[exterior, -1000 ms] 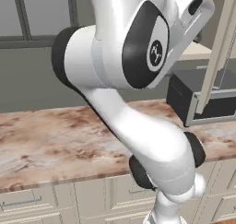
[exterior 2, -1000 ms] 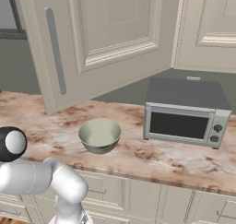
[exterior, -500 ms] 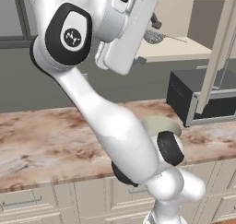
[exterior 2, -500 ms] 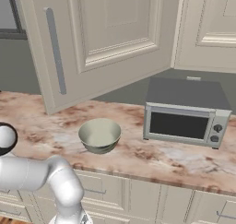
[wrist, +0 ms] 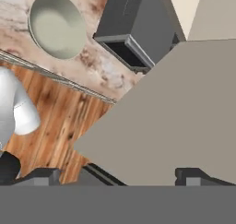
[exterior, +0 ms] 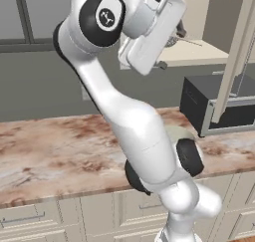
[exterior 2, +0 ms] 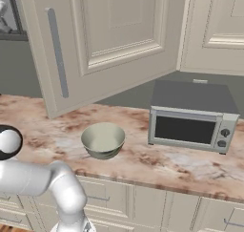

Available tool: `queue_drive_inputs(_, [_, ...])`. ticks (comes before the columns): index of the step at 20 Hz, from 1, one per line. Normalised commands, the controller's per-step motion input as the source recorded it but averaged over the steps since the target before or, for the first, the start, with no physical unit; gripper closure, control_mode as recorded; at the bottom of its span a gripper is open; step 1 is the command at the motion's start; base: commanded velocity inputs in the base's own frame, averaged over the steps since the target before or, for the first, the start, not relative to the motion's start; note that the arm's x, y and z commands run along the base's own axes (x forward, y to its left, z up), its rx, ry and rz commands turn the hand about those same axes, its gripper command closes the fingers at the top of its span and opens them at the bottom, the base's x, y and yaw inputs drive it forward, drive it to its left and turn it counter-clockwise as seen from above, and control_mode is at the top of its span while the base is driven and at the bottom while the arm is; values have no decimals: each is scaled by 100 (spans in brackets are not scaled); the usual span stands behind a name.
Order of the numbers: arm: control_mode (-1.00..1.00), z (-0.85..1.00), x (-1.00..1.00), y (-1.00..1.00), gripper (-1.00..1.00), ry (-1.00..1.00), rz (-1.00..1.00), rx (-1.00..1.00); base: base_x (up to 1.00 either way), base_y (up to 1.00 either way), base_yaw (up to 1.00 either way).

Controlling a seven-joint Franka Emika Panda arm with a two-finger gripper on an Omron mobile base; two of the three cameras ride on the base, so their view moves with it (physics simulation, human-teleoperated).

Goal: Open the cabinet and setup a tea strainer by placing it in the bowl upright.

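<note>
The cabinet door (exterior 2: pixel 109 40) stands swung open, its long metal bar handle (exterior 2: pixel 57 52) facing me. Inside, the tea strainer (exterior: pixel 177 37) lies on the beige shelf (exterior: pixel 209 54), its thin wire handle pointing right and its mesh partly hidden behind my hand. My gripper (exterior: pixel 158 64) hangs high in front of that shelf, just left of the strainer, and points right, tilted down. In the hand view the fingertips (wrist: pixel 46 174) stand wide apart, open, with nothing between them. The pale grey-green bowl (exterior 2: pixel 103 140) sits empty on the counter below (wrist: pixel 57 25).
A grey microwave (exterior 2: pixel 190 116) stands on the marble counter (exterior 2: pixel 43 126) right of the bowl, under the open cabinet (exterior: pixel 214 106). A broad beige panel (wrist: pixel 175 117) lies close below the hand. A shut cream cabinet door (exterior 2: pixel 214 26) is at the right. Low drawers run beneath the counter.
The arm has swung: its elbow went left and up, and the hand now sits a little lower and left, in front of the shelf. Bowl, door and microwave stay put.
</note>
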Motion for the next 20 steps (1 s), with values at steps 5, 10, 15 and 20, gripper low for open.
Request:
queue_drive_inputs(5, [-100,-28,18,-39,-100,2,0,4,0,0,0])
queue_drive_inputs(10, [-100,-27,17,-17,-100,8,-4,-16,0,0,0])
queue_drive_inputs(15, [-100,-30,18,-23,-100,17,-1,-12,0,0,0])
queue_drive_inputs(20, [-100,-5,9,-31,-100,17,-8,-10,0,0,0])
